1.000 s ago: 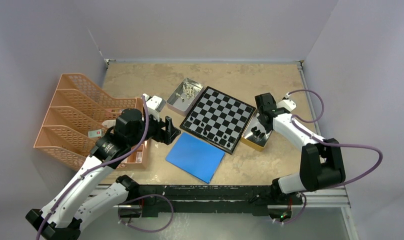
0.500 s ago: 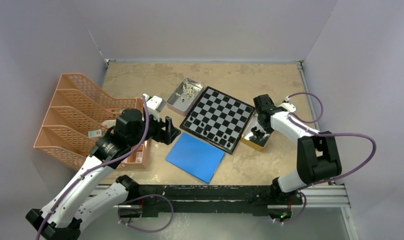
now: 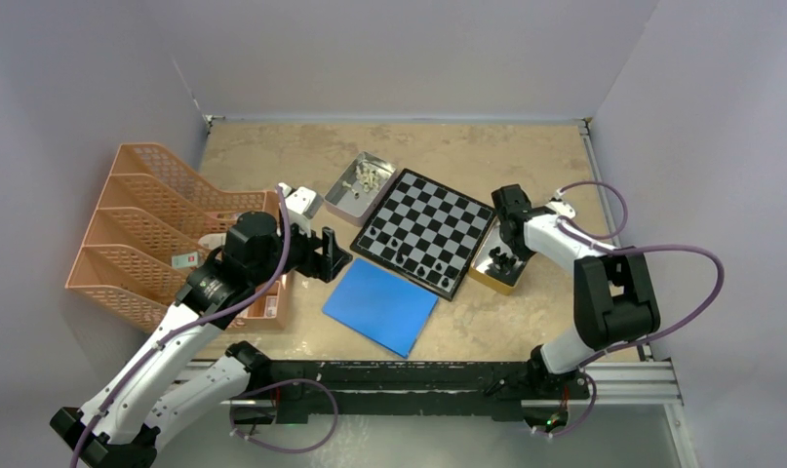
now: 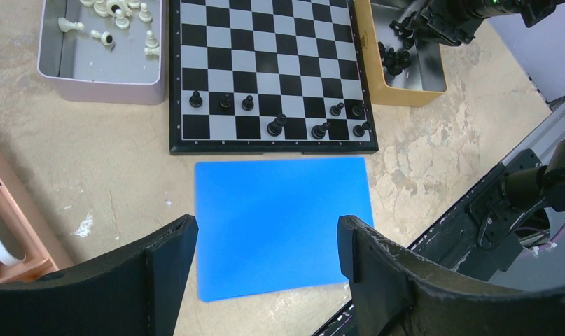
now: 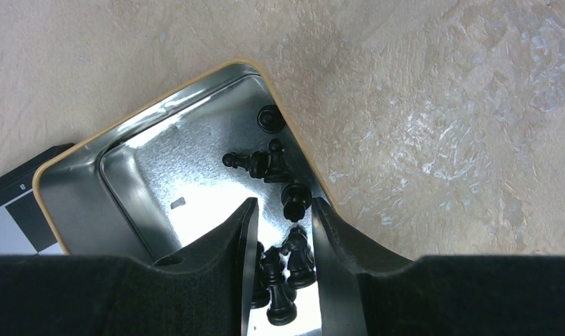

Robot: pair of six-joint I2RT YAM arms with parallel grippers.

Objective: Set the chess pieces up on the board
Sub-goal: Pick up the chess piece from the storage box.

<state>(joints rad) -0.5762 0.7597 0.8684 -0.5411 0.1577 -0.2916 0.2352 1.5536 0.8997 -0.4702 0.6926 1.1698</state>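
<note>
Right claw (image 5: 283, 206) hangs in the gold-rimmed metal tin (image 5: 174, 161), its fingers narrowly parted around glossy black chess pieces (image 5: 279, 280); whether it grips one cannot be told. Left claw (image 4: 265, 227) gapes wide and empty above the blue square sheet (image 4: 279, 203). The black-and-silver checked board (image 4: 272, 70) lies left of the tin, with several black pieces on its near rows.

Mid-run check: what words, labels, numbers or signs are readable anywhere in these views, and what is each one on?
No text is legible in any view.
Tiny pale marks along the border of the board: too small to read.
White-and-red tag on the orange rack: blurred, unreadable.
Blue sheet: no text visible.
Pink tin and yellow tin: no text visible.
</note>
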